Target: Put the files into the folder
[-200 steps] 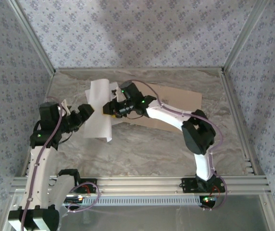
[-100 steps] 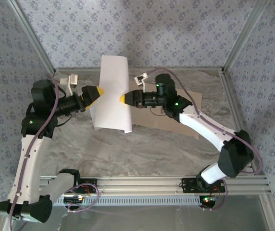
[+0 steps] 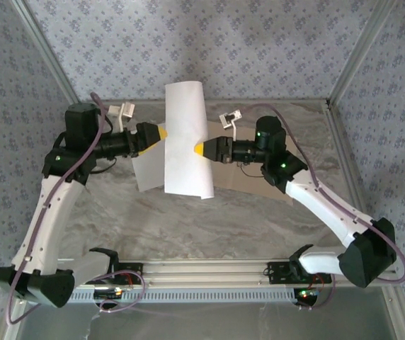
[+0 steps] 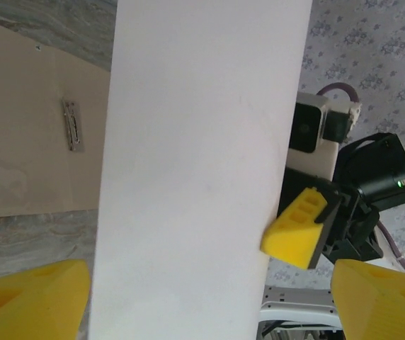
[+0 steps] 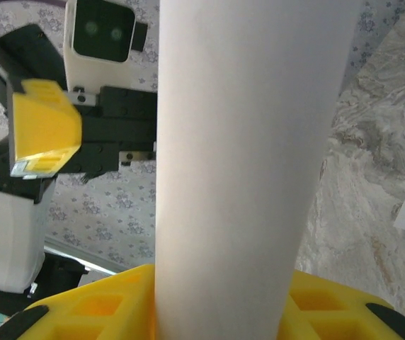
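Our right gripper (image 3: 201, 149) has its yellow fingers clamped on one edge of a thin white rectangular paper sheet (image 3: 185, 138), holding it curled and upright in the air. The left gripper (image 3: 158, 133) sits at the opposite edge with its fingers wide apart, gripping nothing.

We judge the step in hand to be carrying this sheet to the flat tan cardboard folder (image 4: 25, 142), which lies on the grey marbled table (image 3: 188, 227) below, on the right arm's side. To do it well, we would first close the left fingers on the free edge so the floppy sheet flattens. Then we would lower both edges together, squared to one leaf, with the sheet set clear of the small grey metal clip (image 4: 72, 125).

We count two sheets: the held one and a second white paper sheet (image 3: 147, 173), which seems to lie on the table, though the raised sheet hides much of it. We also count one folder, one clip and two grippers.
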Robot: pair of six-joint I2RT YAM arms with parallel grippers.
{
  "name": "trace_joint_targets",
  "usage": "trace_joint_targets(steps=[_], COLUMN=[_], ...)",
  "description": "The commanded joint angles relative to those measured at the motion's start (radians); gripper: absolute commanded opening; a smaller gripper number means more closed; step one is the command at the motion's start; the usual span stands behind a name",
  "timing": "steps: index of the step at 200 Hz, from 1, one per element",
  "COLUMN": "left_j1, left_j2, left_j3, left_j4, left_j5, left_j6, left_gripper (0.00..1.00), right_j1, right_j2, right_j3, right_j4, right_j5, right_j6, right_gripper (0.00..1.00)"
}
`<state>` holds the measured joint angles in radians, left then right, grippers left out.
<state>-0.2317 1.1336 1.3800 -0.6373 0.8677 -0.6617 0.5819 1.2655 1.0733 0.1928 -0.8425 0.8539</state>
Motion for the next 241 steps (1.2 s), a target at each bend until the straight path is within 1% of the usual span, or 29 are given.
trace_joint_targets(steps=[1,30,45,66,102,125,158,186,209,241], left_j1=[-0.007,-0.018,-0.023,-0.058,-0.07,-0.073,-0.077,-0.09,-0.104,-0.121], left_j2=[0.009,0.016,0.024,0.022,0.016,0.012,-0.005,-0.024,-0.029,-0.029], left_j3=[0.035,0.001,-0.005,-0.035,-0.086,-0.122,-0.149,-0.195,-0.213,-0.216], left_j4=[-0.015,0.022,0.022,0.067,0.098,0.189,0.235,0.342,0.38,0.412], left_j5=[0.014,0.026,0.033,0.05,0.014,0.034,0.056,0.091,0.092,0.105], left_j6=[0.054,0.042,0.038,0.014,-0.016,-0.087,-0.11,-0.173,-0.191,-0.207], left_gripper=[0.88,0.9,0.9,0.91,0.91,0.88,0.85,0.79,0.78,0.69], right_j1=[-0.002,-0.002,-0.002,-0.002,-0.004,-0.006,-0.013,-0.017,-0.019,-0.02], right_j2=[-0.042,-0.067,-0.077,-0.077,-0.077,-0.076,-0.075,-0.075,-0.075,-0.078], right_j3=[-0.039,-0.042,-0.039,-0.032,-0.002,0.01,0.023,0.026,0.03,0.038], right_j4=[0.057,0.058,0.053,0.071,0.062,0.065,0.061,0.064,0.075,0.079], right_j5=[-0.012,-0.02,-0.006,-0.004,-0.002,0.004,0.012,0.028,0.043,0.054], right_j6=[0.027,0.03,0.031,0.047,0.049,0.048,0.047,0.05,0.056,0.06], right_gripper=[0.4,0.4,0.37,0.36,0.34,0.27,0.27,0.27,0.27,0.28])
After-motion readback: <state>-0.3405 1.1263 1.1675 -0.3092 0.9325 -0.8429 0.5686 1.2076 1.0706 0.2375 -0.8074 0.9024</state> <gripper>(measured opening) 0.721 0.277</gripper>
